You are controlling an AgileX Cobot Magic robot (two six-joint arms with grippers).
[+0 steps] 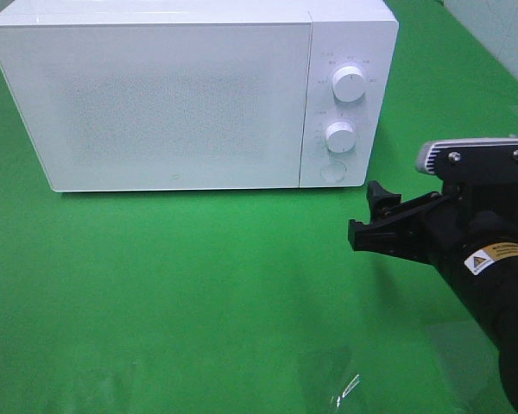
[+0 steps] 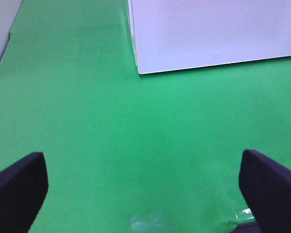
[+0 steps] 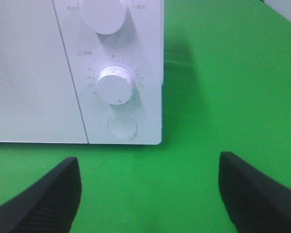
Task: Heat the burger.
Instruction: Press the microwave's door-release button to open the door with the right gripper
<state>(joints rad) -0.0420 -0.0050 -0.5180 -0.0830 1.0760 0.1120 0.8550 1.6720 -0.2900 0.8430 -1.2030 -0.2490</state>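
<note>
Left end effector (image 2: 143,194) seen spread fully, nothing gripped, above green worktop (image 1: 155,302). Right end effector (image 1: 367,216) spread wide, empty, pointed at closed microwave's (image 1: 155,95) lower dial (image 1: 339,135). Burger location cannot be told.

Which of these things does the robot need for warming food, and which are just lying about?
For the job: microwave, door shut; its upper knob, lower knob, round button; right arm, jaws open, facing them.
Just there: green cloth; shiny clear scrap at its front edge. No burger in view.
</note>
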